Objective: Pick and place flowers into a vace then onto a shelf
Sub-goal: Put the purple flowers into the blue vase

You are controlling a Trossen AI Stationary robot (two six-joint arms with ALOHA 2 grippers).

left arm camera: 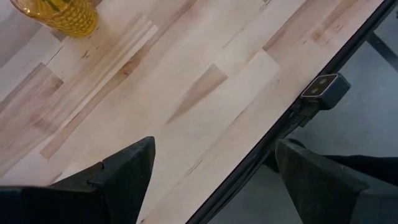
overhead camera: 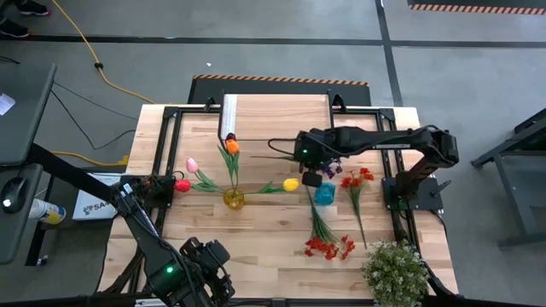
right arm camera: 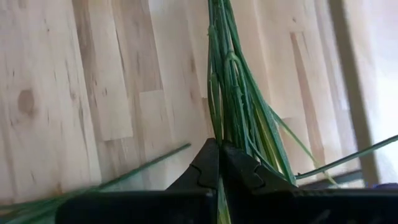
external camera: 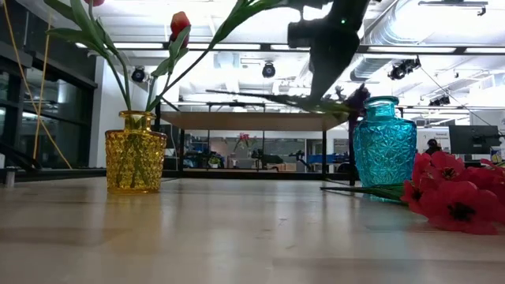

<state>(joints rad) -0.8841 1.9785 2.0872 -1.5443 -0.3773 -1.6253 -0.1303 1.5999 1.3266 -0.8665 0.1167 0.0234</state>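
Note:
My right gripper [overhead camera: 312, 160] [right arm camera: 219, 163] hangs over the middle of the table, left of and above the teal vase [overhead camera: 325, 194] [external camera: 384, 142], shut on a purple spray [overhead camera: 332, 167] [external camera: 359, 99]. A yellow vase [overhead camera: 233, 199] [external camera: 136, 150] [left arm camera: 61, 14] holds pink, red, orange and yellow tulips [overhead camera: 232, 147]. Red sprays [overhead camera: 326, 247] [external camera: 454, 193] lie flat on the table near the teal vase. The shelf [overhead camera: 275, 114] [external camera: 245, 120] stands at the far edge. My left gripper [overhead camera: 209, 256] [left arm camera: 211, 180] waits open at the near edge. My right gripper pinches the purple spray's bundle of green stems and leaves [right arm camera: 221, 134] between its two shut fingers [right arm camera: 205, 165], coming from above. The spray is lifted clear and lies about level, its thin stem [external camera: 260, 96] pointing toward the table's left and its purple blossoms beside the teal vase's mouth.
A bushy green potted plant [overhead camera: 395, 273] stands at the near right corner. Black frame rails [overhead camera: 401, 205] run along the table's sides. A small black device [left arm camera: 324, 87] sits at the near table edge. Bare wood [overhead camera: 256, 239] lies between the yellow vase and the near edge.

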